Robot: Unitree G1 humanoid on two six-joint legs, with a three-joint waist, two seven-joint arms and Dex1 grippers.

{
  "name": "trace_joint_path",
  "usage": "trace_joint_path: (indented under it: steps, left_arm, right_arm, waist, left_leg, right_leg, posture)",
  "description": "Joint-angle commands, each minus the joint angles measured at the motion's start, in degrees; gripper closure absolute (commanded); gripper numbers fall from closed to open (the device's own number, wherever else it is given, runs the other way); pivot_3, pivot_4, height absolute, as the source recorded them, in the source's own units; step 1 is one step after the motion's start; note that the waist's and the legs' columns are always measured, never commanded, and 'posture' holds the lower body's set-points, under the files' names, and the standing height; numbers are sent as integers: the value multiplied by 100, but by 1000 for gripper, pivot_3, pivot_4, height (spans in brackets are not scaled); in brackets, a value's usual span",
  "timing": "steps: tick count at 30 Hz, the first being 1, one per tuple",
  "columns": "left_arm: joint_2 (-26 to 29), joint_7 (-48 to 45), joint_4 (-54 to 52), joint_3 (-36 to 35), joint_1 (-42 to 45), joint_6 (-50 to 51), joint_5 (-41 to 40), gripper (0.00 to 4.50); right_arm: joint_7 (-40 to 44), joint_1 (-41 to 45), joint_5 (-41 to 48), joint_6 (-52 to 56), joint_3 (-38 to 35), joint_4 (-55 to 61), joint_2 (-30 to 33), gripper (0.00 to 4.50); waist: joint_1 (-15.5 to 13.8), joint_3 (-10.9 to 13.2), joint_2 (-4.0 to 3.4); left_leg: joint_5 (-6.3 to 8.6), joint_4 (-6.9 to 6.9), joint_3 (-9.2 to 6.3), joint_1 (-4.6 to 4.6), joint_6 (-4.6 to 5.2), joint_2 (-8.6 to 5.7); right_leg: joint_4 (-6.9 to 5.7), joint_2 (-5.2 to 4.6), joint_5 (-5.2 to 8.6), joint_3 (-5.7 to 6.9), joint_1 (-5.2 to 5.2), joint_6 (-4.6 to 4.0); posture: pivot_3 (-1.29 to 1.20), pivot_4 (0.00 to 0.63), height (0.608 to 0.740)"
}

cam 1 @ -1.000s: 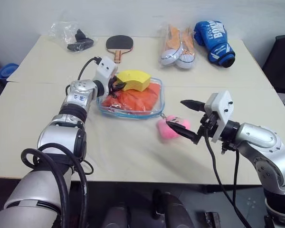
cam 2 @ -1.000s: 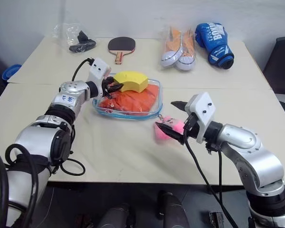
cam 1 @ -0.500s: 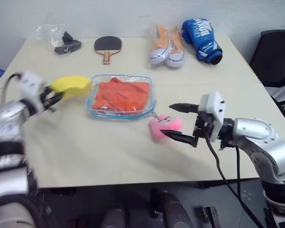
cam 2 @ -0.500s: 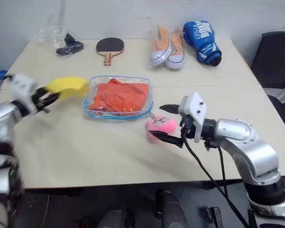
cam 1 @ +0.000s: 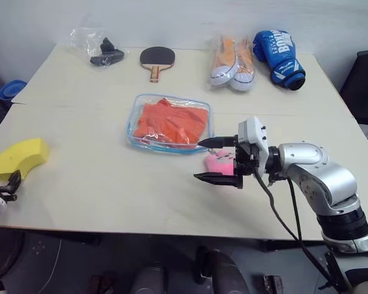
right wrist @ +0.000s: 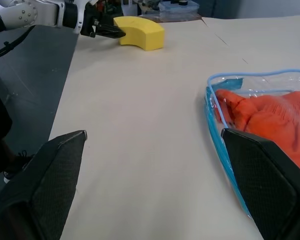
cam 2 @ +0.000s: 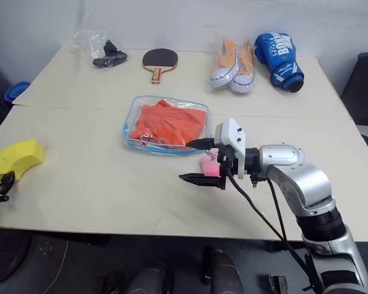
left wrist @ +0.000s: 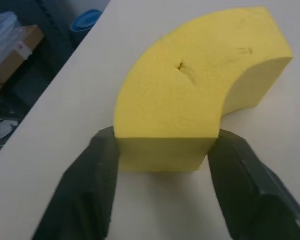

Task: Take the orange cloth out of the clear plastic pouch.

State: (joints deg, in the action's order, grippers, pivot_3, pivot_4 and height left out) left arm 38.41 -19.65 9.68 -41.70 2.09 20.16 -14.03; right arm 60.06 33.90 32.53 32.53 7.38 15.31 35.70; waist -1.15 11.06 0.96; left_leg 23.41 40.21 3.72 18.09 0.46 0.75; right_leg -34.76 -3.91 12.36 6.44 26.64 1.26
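Left gripper (left wrist: 162,195) brackets yellow sponge (left wrist: 190,100); right gripper (cam 1: 210,159) gapes empty.

A pale beige table (cam 1: 110,196) takes up most of the scene, with a seam (cam 1: 73,105) running across it where two tops meet. Behind its far edge stands a plain white wall (cam 1: 184,18), evenly lit. A black chair (cam 1: 363,79) sits off one side of the table. Off the opposite side, a blue bowl (cam 1: 10,90) rests low on the dark floor (left wrist: 25,90), with a cardboard box (left wrist: 17,45) nearby.
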Motion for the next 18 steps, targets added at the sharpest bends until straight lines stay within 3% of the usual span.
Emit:
trace_joint_path:
  steps: [1, 2, 8, 13, 16, 18]
  left_arm:
    - [0, 53, -540, -188, -232, 147, -189, 355]
    - [0, 49, -660, -235, -314, 224, -231, 31]
    - [114, -356, -1500, -938, -916, 851, -979, 31]
    - [550, -1474, -2390, -1444, -1458, 1744, -2224, 31]
    - [1256, -2273, -2915, -1633, -1522, 2416, -3092, 31]
    - [1839, -2752, -3064, -1331, -1374, 2483, -3222, 31]
  right_arm:
    - [98, 97, -19, -91, -8, 71, -27, 0]
    - [108, 90, -21, -84, -16, 79, -29, 0]
    - [74, -8, -25, -40, -83, 142, -3, 0]
    - [-44, -218, -16, -18, -210, 273, 61, 0]
    - [-115, -371, 10, 22, -295, 431, 132, 0]
    - [-181, -433, 36, 62, -357, 512, 164, 0]
  waist:
    - [30, 0, 0]
    - [53, 0, 1]
    - [150, 0, 1]
    - [119, -1, 2]
    - [73, -4, 7]
    - [64, -1, 2]
  left_leg:
    - [0, -2, 0, 0, -1, 0]
    - [0, -3, 0, 0, -1, 1]
    - [1, -6, 0, -1, -3, 4]
    - [2, -5, -1, 0, -4, 4]
    - [1, -3, -10, 4, -4, 2]
    - [2, -2, -13, 3, -6, 1]
  right_leg:
    - [0, 0, 0, 0, 1, 0]
    - [0, 1, 0, 0, 1, -1]
    - [2, 2, 1, -1, 2, -2]
    - [4, 2, 3, -1, 2, -5]
    - [15, 1, 5, 3, 1, -7]
    - [20, 1, 6, 5, 1, -10]
  posture:
    - [0, 150, 740]
    - [0, 150, 740]
    - [0, 150, 740]
    - [0, 150, 740]
    - [0, 150, 740]
    - [0, 150, 740]
